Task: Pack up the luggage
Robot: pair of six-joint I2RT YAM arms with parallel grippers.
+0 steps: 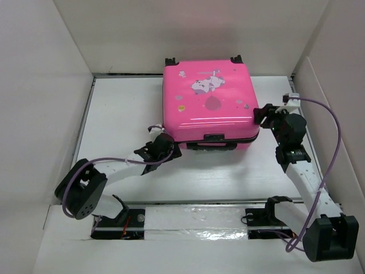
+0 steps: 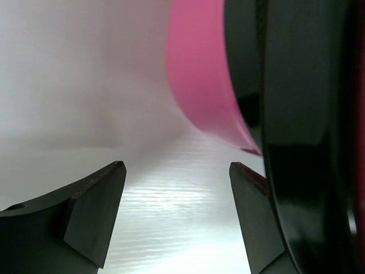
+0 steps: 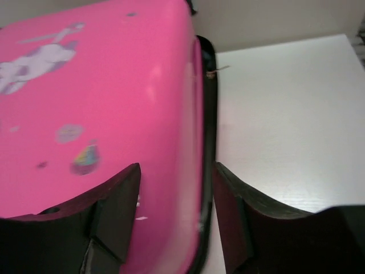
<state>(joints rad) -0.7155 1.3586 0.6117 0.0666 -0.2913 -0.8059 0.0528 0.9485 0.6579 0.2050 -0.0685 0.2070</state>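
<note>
pink luggage (image 1: 208, 103) shut (stickers up), on white table (image 1: 114, 103)

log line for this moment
luggage: closed, flat | left end effector: open, at near-left corner | right end effector: open, over right edge

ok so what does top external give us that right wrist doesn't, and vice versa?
Top external only: the whole closed luggage lying flat, black wheels at its far end, handle toward the arms, left gripper at its near left corner. Right wrist only: the black rim along the shell's side, between the open fingers of the right gripper. Both: pink stickered lid, right gripper at the right edge, white table.
</note>
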